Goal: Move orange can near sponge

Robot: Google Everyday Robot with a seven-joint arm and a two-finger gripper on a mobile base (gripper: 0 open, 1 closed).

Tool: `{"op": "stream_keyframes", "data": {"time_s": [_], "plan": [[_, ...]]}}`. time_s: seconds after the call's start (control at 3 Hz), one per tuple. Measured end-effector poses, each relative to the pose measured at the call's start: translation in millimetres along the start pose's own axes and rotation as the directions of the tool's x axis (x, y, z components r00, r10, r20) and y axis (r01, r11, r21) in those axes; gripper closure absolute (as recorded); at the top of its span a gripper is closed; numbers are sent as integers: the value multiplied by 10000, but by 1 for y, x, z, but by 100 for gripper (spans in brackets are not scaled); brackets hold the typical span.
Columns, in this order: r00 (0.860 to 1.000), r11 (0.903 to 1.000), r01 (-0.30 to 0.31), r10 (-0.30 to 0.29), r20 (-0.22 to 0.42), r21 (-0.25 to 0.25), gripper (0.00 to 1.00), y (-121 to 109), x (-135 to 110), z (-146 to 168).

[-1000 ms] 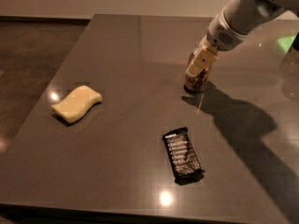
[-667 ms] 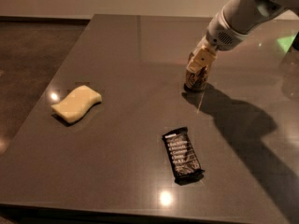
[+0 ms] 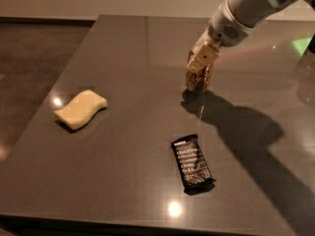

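The orange can stands upright at the back middle of the dark table, with dark lettering on its side. My gripper comes down from the upper right on the white arm and is shut on the can's upper part. Its tan fingers cover the can's top. The can's base is at or just above the table surface, with its shadow right below. The pale yellow sponge lies flat at the left of the table, far from the can.
A flat black wrapped snack bar lies in front of the can, toward the table's near edge. The arm's shadow falls across the right side of the table. Dark floor lies beyond the table's left edge.
The gripper and the can have shifted a little to the left, toward the sponge, and slightly up. The sponge and the snack bar have not moved.
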State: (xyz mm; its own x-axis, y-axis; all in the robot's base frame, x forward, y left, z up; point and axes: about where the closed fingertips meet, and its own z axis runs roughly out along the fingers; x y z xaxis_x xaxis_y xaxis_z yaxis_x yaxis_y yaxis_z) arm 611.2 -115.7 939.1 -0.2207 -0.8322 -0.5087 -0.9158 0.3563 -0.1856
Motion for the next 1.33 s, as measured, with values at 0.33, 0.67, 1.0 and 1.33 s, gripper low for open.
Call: {"op": "stream_keyframes", "data": {"time_s": [0.33, 0.67, 1.0, 1.33], "plan": [[9961, 9951, 819, -799, 369, -563, 100, 19, -34, 7], [9842, 9801, 1721, -1669, 588, -994, 100, 40, -68, 19], [9624, 9539, 2694, -2616, 733, -1320, 100, 63, -103, 34], [9484, 9378, 3156, -3067, 803, -1447, 100, 75, -119, 41]]}}
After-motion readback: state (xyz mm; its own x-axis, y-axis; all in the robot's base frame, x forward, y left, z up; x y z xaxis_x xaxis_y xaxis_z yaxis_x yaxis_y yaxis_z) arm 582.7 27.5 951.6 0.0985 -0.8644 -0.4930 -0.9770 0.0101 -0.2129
